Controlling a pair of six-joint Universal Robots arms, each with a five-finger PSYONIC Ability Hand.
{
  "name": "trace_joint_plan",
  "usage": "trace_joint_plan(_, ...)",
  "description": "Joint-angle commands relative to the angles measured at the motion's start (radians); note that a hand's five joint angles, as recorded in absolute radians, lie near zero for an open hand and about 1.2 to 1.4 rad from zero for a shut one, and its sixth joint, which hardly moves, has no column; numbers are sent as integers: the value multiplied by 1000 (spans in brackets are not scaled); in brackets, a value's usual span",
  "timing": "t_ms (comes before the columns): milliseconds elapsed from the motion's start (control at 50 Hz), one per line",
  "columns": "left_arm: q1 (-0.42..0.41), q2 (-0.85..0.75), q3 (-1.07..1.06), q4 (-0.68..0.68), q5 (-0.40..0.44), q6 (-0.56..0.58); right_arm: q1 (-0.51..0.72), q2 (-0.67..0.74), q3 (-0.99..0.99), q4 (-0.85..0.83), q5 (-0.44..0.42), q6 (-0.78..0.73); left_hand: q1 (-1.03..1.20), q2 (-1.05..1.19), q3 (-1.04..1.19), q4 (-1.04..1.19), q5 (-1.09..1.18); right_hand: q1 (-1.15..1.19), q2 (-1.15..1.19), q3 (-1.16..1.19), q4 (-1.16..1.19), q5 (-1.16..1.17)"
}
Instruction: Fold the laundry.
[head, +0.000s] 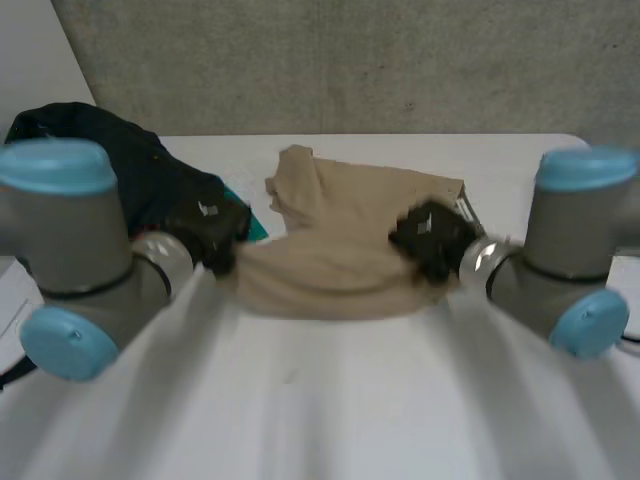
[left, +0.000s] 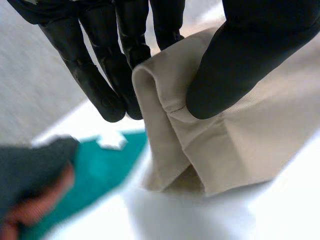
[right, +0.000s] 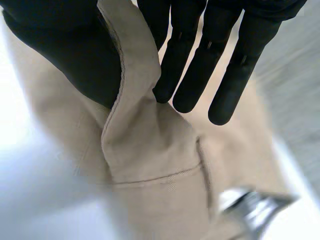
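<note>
Beige garment (head: 340, 240) lies crumpled at centre frame on the white table (head: 320, 400). The left hand (head: 210, 228) is on its left edge, the right hand (head: 432, 235) on its right edge next to a small white label (head: 463, 208), print too small to read. Left wrist view has a folded hem clamped between left thumb (left: 235, 65) and left fingers (left: 100, 75); right wrist view has a seamed edge pinched between right thumb (right: 65, 50) and right fingers (right: 220, 65). Dark clothes pile (head: 110, 150) sits upper left of frame, teal cloth (head: 250, 215) just beside the left hand.
</note>
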Motion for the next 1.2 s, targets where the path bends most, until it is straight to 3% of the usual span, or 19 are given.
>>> trace_joint_plan(20,3,-43,-5,-16,-11,62,-1,38,37,-48,91,91,224,165,175,170,188,-259,-328,-341,-352,-323)
trace_joint_plan(60,3,-26,-15,-17,-8,57,-3,3,38,-55,90,141,28,-31,-21,-27,-8,-409,-477,-491,-502,-473)
trace_joint_plan(100,-2,6,-31,-16,-13,48,-5,-49,47,-45,87,207,-107,-166,-156,-162,-144,-728,-797,-810,-821,-792)
trace_joint_plan(260,-17,96,-113,0,-11,40,-35,-207,135,51,76,276,-448,-507,-497,-503,-485,-836,-904,-918,-929,-900)
trace_joint_plan(480,-55,146,-206,-2,-48,53,-120,-351,262,119,85,181,-378,-437,-427,-433,-415,-466,-535,-548,-559,-530)
trace_joint_plan(580,-55,128,-217,3,-57,72,-135,-348,305,71,83,146,-260,-319,-310,-315,-297,-348,-417,-431,-442,-413)
trace_joint_plan(760,-54,65,-219,18,-60,85,-152,-377,372,-21,56,152,-257,-316,-307,-312,-294,-166,-235,-249,-260,-231)
trace_joint_plan(900,-61,39,-206,23,-54,86,-158,-365,399,-21,21,152,-322,-381,-371,-377,-358,-330,-399,-412,-423,-394)
trace_joint_plan(1060,-71,-44,-144,37,-79,108,-140,-154,339,-77,14,212,-384,-443,-433,-438,-420,-750,-818,-832,-843,-814)
trace_joint_plan(1200,-75,-88,-87,35,-128,126,-97,-60,213,-171,21,238,-372,-431,-421,-427,-409,-675,-743,-757,-768,-739)
